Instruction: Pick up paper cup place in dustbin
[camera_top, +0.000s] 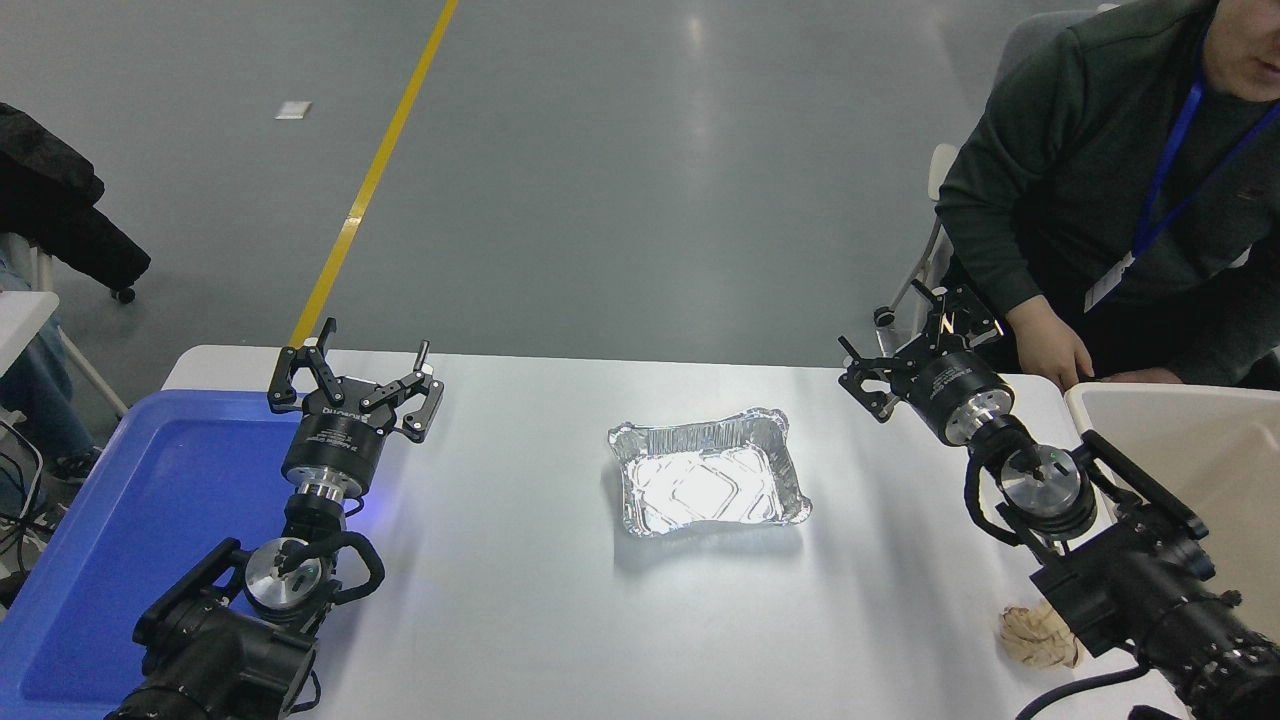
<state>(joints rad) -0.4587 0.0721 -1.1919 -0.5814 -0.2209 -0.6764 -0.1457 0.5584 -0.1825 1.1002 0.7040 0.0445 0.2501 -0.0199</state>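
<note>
My right gripper is spread open, grasping nothing, at the table's far edge beside the dustbin. My left gripper is open too, by the blue tray.

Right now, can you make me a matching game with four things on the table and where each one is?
Things:
1. foil tray
2. blue tray
3. crumpled paper ball
4. dustbin

Places:
A. right edge of the table, next to the person's hand
B. middle of the table
C. near edge, tucked beside the right arm
D. left end of the table, under the left gripper

Pairs: 1-B, 2-D, 3-C, 4-A
</note>
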